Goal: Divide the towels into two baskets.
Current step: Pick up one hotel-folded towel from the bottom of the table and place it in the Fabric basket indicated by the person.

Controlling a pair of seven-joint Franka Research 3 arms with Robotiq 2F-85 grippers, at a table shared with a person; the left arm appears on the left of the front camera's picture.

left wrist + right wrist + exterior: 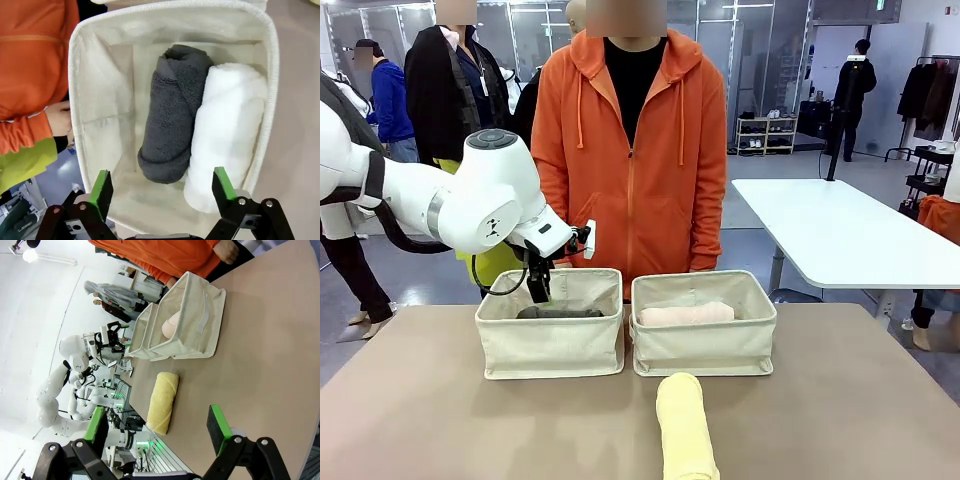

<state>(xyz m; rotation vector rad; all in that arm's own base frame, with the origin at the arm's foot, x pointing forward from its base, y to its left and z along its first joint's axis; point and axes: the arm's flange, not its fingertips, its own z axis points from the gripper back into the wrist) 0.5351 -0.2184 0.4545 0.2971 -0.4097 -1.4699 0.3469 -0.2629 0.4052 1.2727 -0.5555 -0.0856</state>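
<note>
Two cream baskets stand side by side. The left basket (550,345) (272,75) holds the dark grey towel (560,312) (175,115) and the white towel (225,135) lying next to each other. Just above them hangs my left gripper (538,285) (162,189), open and empty. The right basket (705,345) (200,335) holds the pale pink towel (687,314) (171,325). In front of the right basket, the pale yellow towel (685,425) (162,402) lies on the table. My right gripper (156,424) is open and empty, high above the table and apart from the yellow towel.
A person in an orange hoodie (630,150) stands right behind the baskets, with one hand (60,117) by the left basket's far wall. The brown table (440,420) has free room on both sides of the yellow towel. A white table (840,230) stands at the back right.
</note>
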